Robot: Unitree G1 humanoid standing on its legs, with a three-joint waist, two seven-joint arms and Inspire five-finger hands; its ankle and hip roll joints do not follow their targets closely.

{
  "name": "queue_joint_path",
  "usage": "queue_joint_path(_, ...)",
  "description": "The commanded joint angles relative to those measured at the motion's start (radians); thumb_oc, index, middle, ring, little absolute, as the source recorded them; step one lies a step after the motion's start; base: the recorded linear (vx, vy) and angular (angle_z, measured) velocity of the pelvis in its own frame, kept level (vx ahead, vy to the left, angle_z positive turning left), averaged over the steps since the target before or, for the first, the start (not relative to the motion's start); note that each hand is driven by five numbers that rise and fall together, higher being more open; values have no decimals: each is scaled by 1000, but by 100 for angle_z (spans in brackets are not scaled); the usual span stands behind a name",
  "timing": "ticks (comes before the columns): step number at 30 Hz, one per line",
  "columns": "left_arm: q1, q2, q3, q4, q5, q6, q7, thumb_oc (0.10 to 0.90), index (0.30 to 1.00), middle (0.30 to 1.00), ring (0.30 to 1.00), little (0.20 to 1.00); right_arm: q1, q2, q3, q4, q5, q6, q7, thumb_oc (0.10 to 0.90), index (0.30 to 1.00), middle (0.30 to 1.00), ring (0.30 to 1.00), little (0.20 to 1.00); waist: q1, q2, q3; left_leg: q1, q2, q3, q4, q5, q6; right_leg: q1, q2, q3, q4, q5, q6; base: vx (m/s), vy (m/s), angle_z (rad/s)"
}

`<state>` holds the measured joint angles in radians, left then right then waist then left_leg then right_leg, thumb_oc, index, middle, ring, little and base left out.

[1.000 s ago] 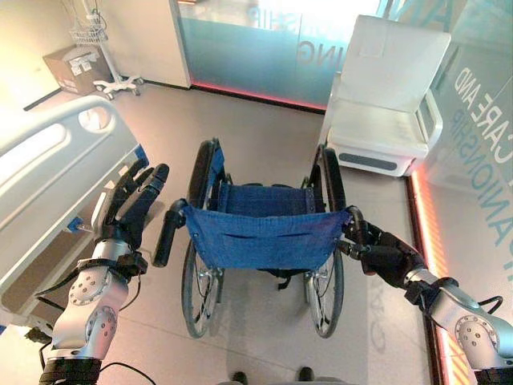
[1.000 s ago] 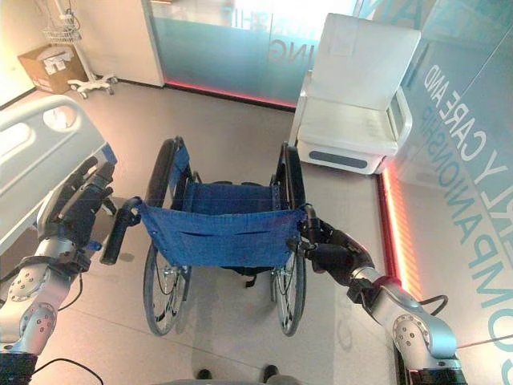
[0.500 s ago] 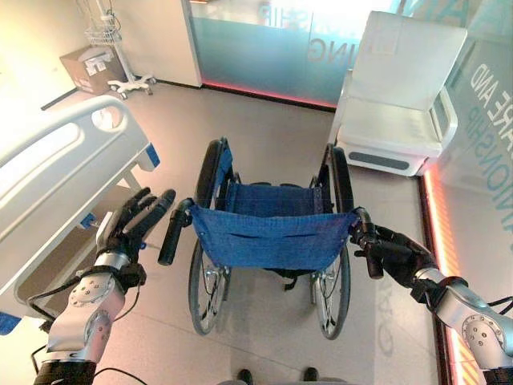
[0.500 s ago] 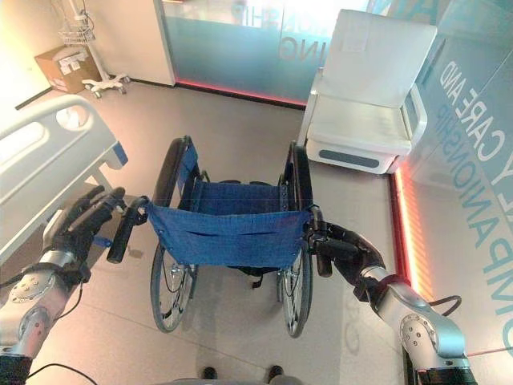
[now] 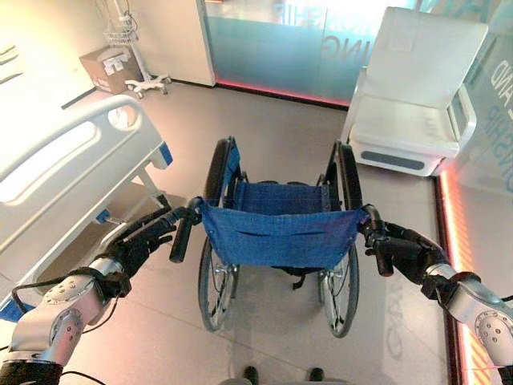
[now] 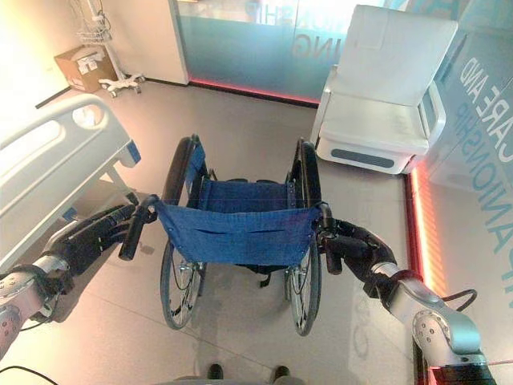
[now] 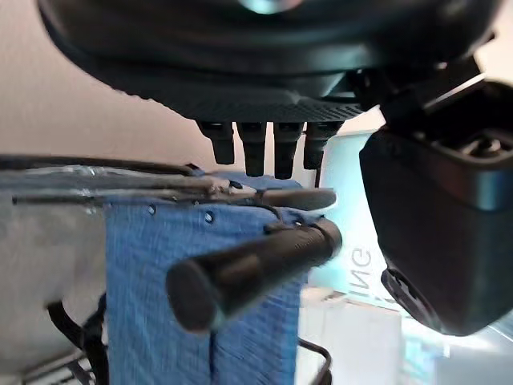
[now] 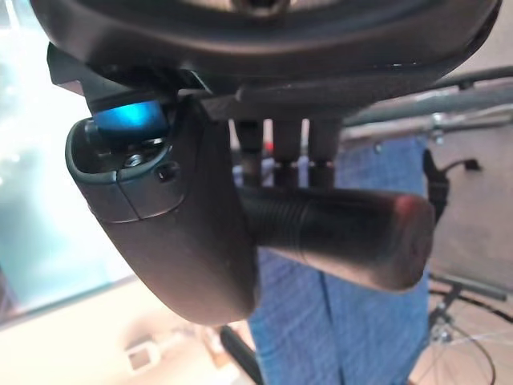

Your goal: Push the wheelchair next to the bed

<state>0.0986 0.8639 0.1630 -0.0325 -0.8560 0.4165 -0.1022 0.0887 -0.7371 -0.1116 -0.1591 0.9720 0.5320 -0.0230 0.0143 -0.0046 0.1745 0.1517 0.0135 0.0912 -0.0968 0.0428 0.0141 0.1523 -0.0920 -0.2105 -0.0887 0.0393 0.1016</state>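
- Two push handles stick out behind the wheelchair (image 5: 276, 233), which stands on the floor in mid-room, its blue back sling facing the robot and the bed (image 5: 68, 172) just off its left side.
- Right hand (image 5: 401, 253): fingers and thumb curled round the right push handle (image 8: 337, 228), a firm wrap in the right wrist view.
- Left hand (image 5: 140, 241): a second ago it was raised with fingers spread beside the left push handle (image 5: 181, 233); now it has dropped and reaches forward, fingers nearly straight, tips near the grip. In the left wrist view the handle lies between thumb and fingers but nothing is closed on it.
- Across the last second the whole view has shifted, so the camera moved; the chair looks much as it did relative to the bed.
- Judgement: only one side is gripped, so the left hand needs to close before an even push can steer the chair alongside the bed.
- White armchair (image 5: 417, 104) stands beyond, near the glass wall.
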Motion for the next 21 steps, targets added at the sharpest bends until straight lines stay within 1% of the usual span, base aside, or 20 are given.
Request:
queue_joint_path(1,-158,107,32,-29,-89,-98,0,800,900,900,900,900,-169,-30,65,-114,188,-74,109,400,300,300,300,300,19,12,-57,7,-36,50,9,-39,-21,6,8,-54,1,9,33,0,0,0)
queue_joint_path(3,-171,105,30,-30,-141,-107,-3,800,900,900,900,900,-166,-30,63,-111,194,-67,109,400,300,300,300,300,17,14,-61,7,-36,51,9,-41,-22,9,7,-59,1,6,32,0,0,0)
queue_joint_path(5,-183,102,27,-31,-162,-101,-3,800,900,900,900,900,-169,-31,61,-104,197,-62,111,400,300,300,300,300,16,15,-64,8,-36,52,9,-42,-22,9,6,-60,1,3,31,16,1,1)
queue_joint_path(7,-193,94,17,-30,-167,-111,1,800,900,900,900,900,-170,-26,63,-102,197,-59,109,400,300,300,300,300,14,15,-66,7,-37,51,9,-44,-21,9,6,-61,1,1,30,16,0,1)
queue_joint_path(10,-201,91,11,-26,-190,-149,19,800,900,900,900,900,-170,-27,65,-96,199,-51,110,400,300,300,300,300,13,13,-69,7,-39,51,9,-45,-21,10,6,-60,1,-1,29,23,2,5)
queue_joint_path(12,-207,83,9,-24,-207,-160,38,800,900,900,900,900,-170,-23,69,-89,194,-50,114,400,300,300,300,300,13,13,-70,7,-39,50,9,-46,-21,10,6,-60,1,-2,28,0,0,0)
queue_joint_path(14,-204,72,12,-21,-197,-167,35,800,900,900,900,900,-163,-17,68,-85,184,-48,123,400,300,300,300,300,13,12,-71,8,-40,50,9,-48,-20,10,7,-60,1,-3,27,0,0,0)
queue_joint_path(18,-202,65,2,-30,-189,-146,3,800,900,900,900,900,-159,-7,72,-91,176,-48,113,400,300,300,300,300,13,10,-73,7,-40,50,9,-48,-19,10,7,-60,1,-5,26,0,0,0)
queue_joint_path(21,-193,69,-15,-46,-179,-111,-55,800,900,900,900,900,-152,-11,76,-94,179,-54,102,400,300,300,300,300,13,10,-74,6,-39,53,9,-47,-20,9,7,-60,1,-5,27,0,0,0)
